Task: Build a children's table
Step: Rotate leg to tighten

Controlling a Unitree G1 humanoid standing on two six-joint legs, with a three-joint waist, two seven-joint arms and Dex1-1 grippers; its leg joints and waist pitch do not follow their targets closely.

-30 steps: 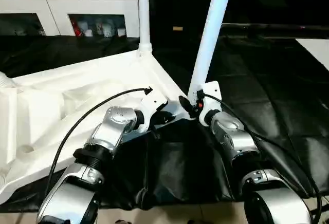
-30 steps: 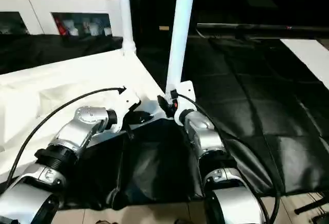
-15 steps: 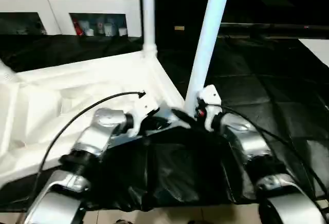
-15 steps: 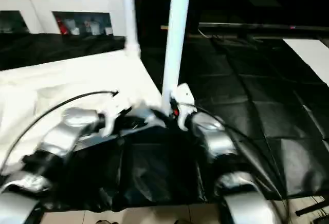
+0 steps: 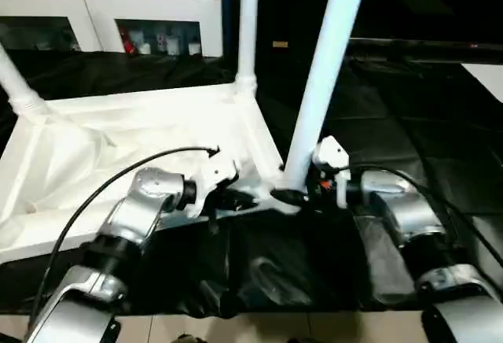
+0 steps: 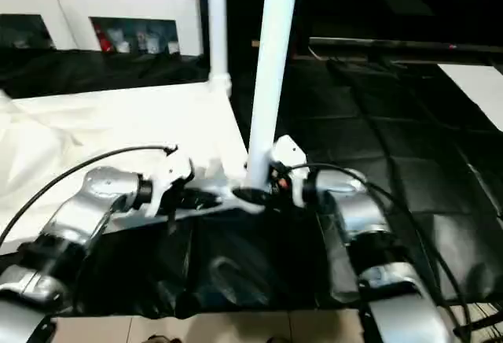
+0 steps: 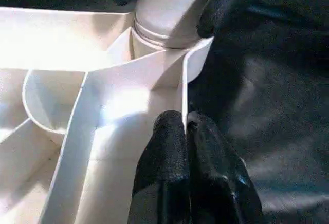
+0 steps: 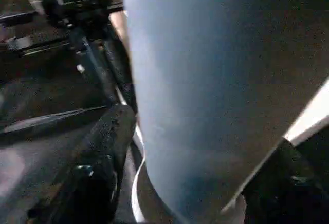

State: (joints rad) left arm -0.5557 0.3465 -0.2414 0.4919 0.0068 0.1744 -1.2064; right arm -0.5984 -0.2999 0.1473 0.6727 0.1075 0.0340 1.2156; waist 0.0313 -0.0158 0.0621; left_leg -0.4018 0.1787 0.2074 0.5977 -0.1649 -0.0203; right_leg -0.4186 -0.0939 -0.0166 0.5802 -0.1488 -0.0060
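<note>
1. Tabletop of white plastic (image 5: 118, 146), square, upside down on black padded matting (image 5: 409, 123), ribbed underside facing up; landmark for everything below.
2. At far left corner of tabletop: round tapered white leg (image 5: 20, 87), seated in its socket, leaning away toward the left.
3. Left of tabletop's near right corner: silver left forearm (image 5: 137, 209), with black cable (image 5: 102, 189) arcing over it.
4. On tabletop's near right edge: left gripper (image 7: 186, 131), both black fingers (image 7: 164, 152) pressed together, pinching the thin upright rim wall (image 7: 183, 88) of the tabletop between them; seen in left wrist view, just short of the corner socket.
5. At far right corner of tabletop: second white leg (image 5: 247, 28), standing upright in its socket.
6. At near right corner of tabletop: third white leg (image 5: 322, 83), long and tapered, foot set in corner socket (image 7: 164, 31), leaning slightly rightward.
7. Just right of that corner: right gripper (image 5: 302, 193), black fingers spread either side of the third leg's base, one finger (image 8: 100, 147) dark beside the leg in right wrist view; contact with the leg cannot be told.
8. Right of tabletop: silver right forearm (image 5: 397, 209) over the matting.
9. Behind tabletop, beyond the matting: white cabinet with glass doors (image 5: 110, 12), small items on its shelves.
</note>
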